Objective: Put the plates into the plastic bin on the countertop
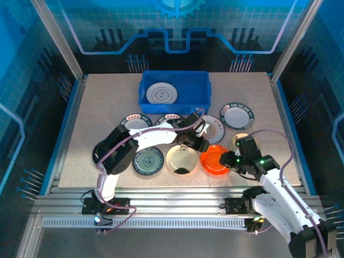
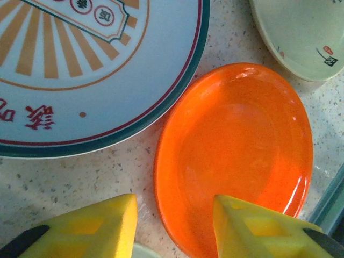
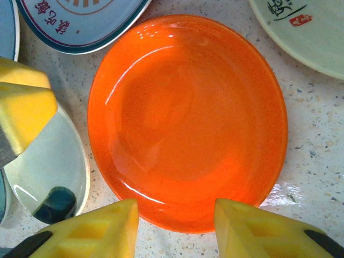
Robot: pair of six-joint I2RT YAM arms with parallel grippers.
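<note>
Orange plate (image 1: 216,159) flat on countertop (image 1: 107,107), well short of plastic bin (image 1: 145,98); left gripper (image 2: 173,208) jaws part-spread astride its rim, likely for pinching; right gripper (image 3: 176,208) spread, empty, at its other edge.

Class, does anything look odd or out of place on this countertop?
Yes. One orange plate is crowded: the left gripper and the right gripper each straddle its rim from different sides, jaws apart. Nothing looks spilled or broken.
</note>
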